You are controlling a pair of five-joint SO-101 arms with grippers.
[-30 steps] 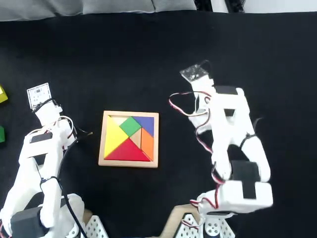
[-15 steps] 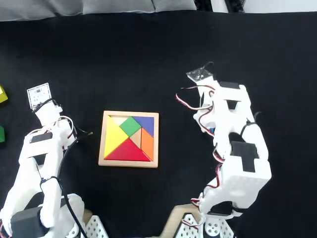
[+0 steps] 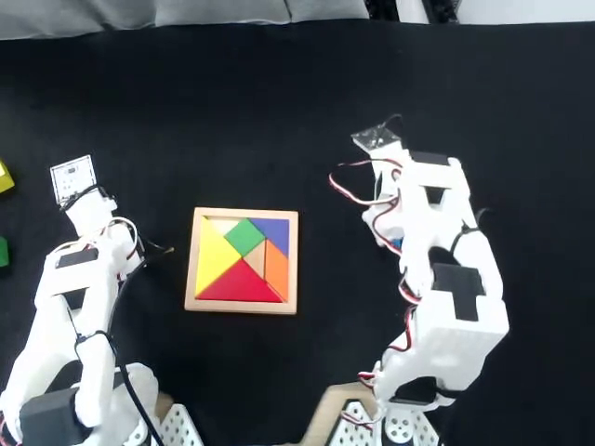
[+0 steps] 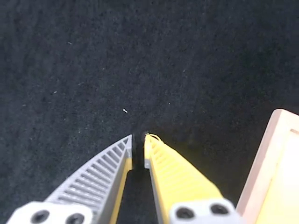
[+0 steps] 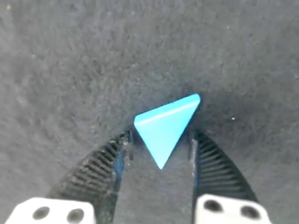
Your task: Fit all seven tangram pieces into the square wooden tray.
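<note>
Blue triangle [image 5: 166, 123] is flanked, ungripped, by the right hand [image 5: 160, 136], held open; if its slanted edges are pinched, it could be squirted out across the bench [image 5: 70, 56].

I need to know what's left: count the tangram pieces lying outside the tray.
1. A light blue triangle lies on the black cloth between the open fingers of the right gripper. More could be hidden under the arms.

The black cloth-covered counter [image 3: 279, 102] lies under the left gripper [image 4: 138, 136]. Well apart from that gripper, at the counter's edge, sit a small yellow block [image 3: 5, 177] and a small green block [image 3: 3, 251]. Beyond them, pale grey fabric [image 3: 186, 11] borders the counter's far side.
</note>
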